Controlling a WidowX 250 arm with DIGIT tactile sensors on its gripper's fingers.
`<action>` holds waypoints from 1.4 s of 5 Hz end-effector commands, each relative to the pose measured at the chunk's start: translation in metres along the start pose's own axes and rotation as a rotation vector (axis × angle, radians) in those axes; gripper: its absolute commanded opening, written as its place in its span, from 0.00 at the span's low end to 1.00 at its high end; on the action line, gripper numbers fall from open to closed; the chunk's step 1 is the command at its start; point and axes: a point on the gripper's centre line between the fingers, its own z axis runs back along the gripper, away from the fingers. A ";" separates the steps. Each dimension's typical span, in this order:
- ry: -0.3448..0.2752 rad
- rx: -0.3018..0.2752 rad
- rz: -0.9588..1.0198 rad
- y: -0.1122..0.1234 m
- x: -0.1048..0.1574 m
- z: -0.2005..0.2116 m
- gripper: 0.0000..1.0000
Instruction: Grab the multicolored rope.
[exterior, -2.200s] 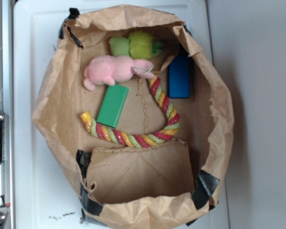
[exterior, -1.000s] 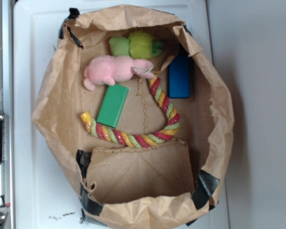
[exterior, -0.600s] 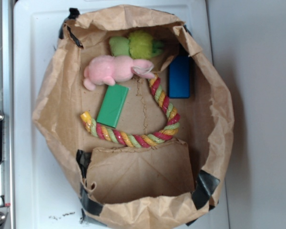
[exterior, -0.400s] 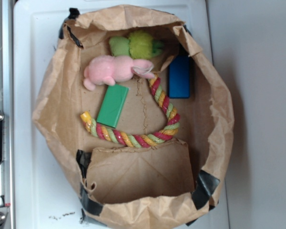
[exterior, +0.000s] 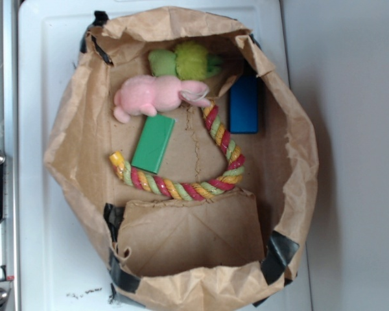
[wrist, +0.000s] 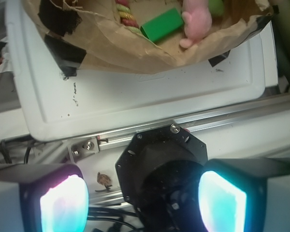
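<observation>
White tray (exterior: 39,129) sits on the bench, the widest thing here, seen in part from above and as a white slab in the wrist view (wrist: 135,101). On it stands a brown paper bag (exterior: 71,142), mouth rolled open, black tape at its corners; the wrist view catches only its near part (wrist: 111,48).

Inside the bag, on the floor: the rope (exterior: 201,188), longest item, twisted red, yellow and pale green. It curves like a J, from a yellow end at lower left, along the front fold of the bag floor, then up the right side to the pink toy. A short stretch of it shows in the wrist view (wrist: 124,12).

Pink toy (exterior: 149,96) lies left of centre, touching the rope's upper end; also seen over the rim from the wrist (wrist: 197,21). Green toy (exterior: 185,61) sits behind it against the back wall. Green block (exterior: 153,143) lies tilted below the pink toy, its lower end just beside the rope near the yellow tip; wrist view shows it too (wrist: 162,25). Blue block (exterior: 244,103) stands apart at right, beside the rope's rising arm.

Gripper (wrist: 142,193) appears in the wrist view only, outside the bag, over the metal rail (wrist: 222,123). Fingers (wrist: 63,203) spread wide, holding nothing, well apart from the rope.
</observation>
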 end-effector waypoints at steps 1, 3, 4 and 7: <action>-0.273 -0.054 0.053 -0.025 0.060 0.015 1.00; -0.322 -0.094 0.065 0.002 0.094 -0.001 1.00; -0.316 -0.119 0.077 0.016 0.103 0.002 1.00; -0.289 -0.184 0.353 0.023 0.086 0.018 1.00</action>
